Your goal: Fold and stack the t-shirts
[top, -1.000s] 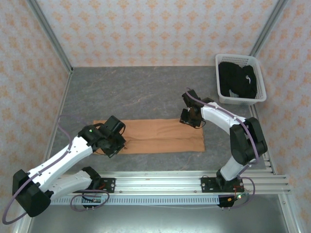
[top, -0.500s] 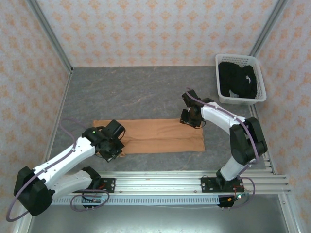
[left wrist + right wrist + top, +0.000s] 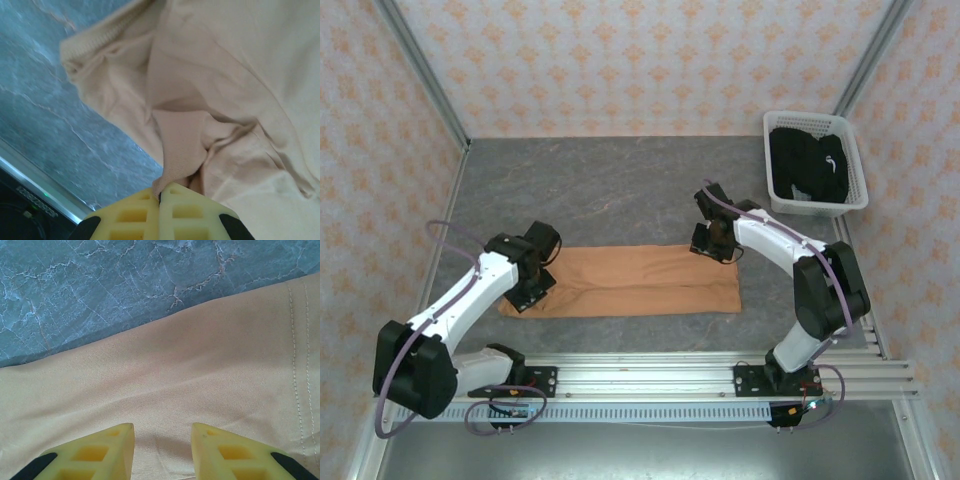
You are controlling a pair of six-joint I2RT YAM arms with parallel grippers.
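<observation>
Table (image 3: 610, 185): grey marbled top, with the two arms at its near edge.
Orange shirt (image 3: 650, 280): lies on the table as a long flat band running left to right between the arms, plain side up. Its left end is bunched and wrinkled.
Basket (image 3: 810, 207): white and slotted, in the far right corner, well apart from the orange shirt.
Black shirt (image 3: 810, 160): heaped inside the basket, not yet folded.
Left gripper (image 3: 160, 196): clamped tight on a pinch of the orange shirt at its left end, close to the ribbed collar (image 3: 95, 40).
Right gripper (image 3: 162, 440): jaws partly apart with nothing between them, poised over the far edge of the shirt near its right end.
Step in hand: likely the straightening of the left end out towards the left.
Doing it well: keep the pinched end low, draw it outward to the left, and let the right gripper pin the far edge so the shirt does not drag.
</observation>
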